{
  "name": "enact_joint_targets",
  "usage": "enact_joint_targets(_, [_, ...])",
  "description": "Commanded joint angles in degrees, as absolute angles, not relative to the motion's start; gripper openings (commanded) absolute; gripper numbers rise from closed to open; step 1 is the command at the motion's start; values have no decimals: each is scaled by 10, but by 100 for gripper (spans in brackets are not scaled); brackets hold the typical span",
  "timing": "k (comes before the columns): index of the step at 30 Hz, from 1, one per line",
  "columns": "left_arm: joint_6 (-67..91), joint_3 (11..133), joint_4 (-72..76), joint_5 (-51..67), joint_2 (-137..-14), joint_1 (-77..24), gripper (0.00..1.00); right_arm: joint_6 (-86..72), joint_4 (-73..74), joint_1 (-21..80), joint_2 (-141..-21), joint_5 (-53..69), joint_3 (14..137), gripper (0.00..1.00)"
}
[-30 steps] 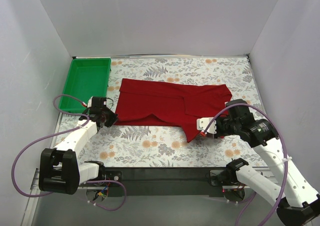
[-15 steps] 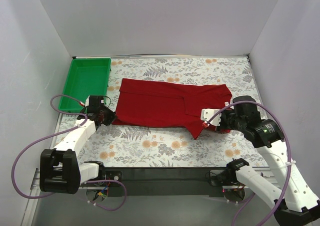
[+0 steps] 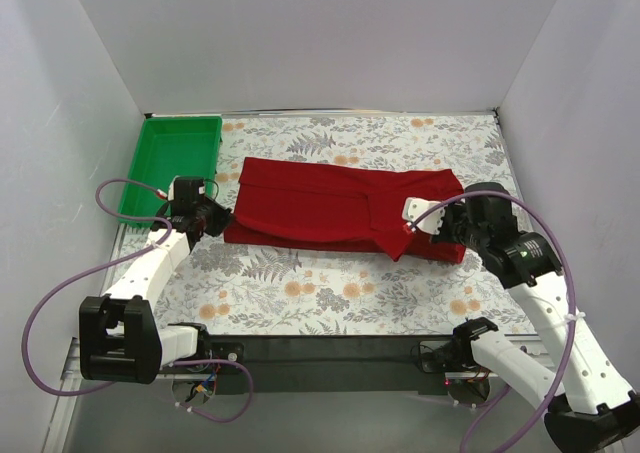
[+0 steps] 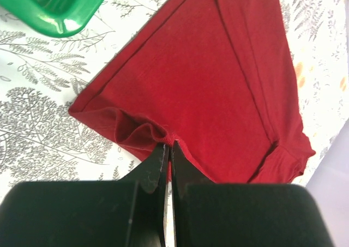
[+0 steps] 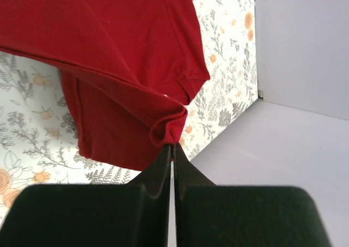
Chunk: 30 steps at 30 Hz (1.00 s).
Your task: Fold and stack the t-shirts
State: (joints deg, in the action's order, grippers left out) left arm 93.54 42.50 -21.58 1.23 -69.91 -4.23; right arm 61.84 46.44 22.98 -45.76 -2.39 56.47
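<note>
One dark red t-shirt (image 3: 330,208) lies partly folded across the middle of the floral table. My left gripper (image 3: 214,220) is shut on its near left edge, and the pinched cloth bunches at the fingertips in the left wrist view (image 4: 168,144). My right gripper (image 3: 432,225) is shut on the near right edge of the t-shirt (image 5: 125,56) and holds a fold of it lifted off the table (image 5: 173,143). The cloth between the two grippers is folded over towards the back. No second t-shirt is in view.
A green plastic tray (image 3: 172,163) stands at the back left, just left of the shirt, and its corner shows in the left wrist view (image 4: 60,10). White walls close in the table on three sides; the right wall is close to my right gripper.
Both grippers have moved away from me towards the back, carrying the shirt's near edge with them. The flap that hung forward at the right is still held up in my right gripper.
</note>
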Motion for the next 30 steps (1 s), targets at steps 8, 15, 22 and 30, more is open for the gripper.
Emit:
enact_joint_targets(8, [939, 452, -197, 14, -701, -38, 0, 627, 388, 204, -505, -12, 613, 1])
enact_joint_targets(15, [932, 452, -198, -10, -693, -37, 0, 661, 425, 204, -536, 73, 626, 1])
enact_joint_targets(22, [932, 451, -198, -18, -696, -34, 0, 663, 439, 190, -533, 81, 618, 1])
enact_joint_targets(30, [941, 459, -185, -16, -729, -33, 0, 651, 403, 152, -537, 67, 595, 1])
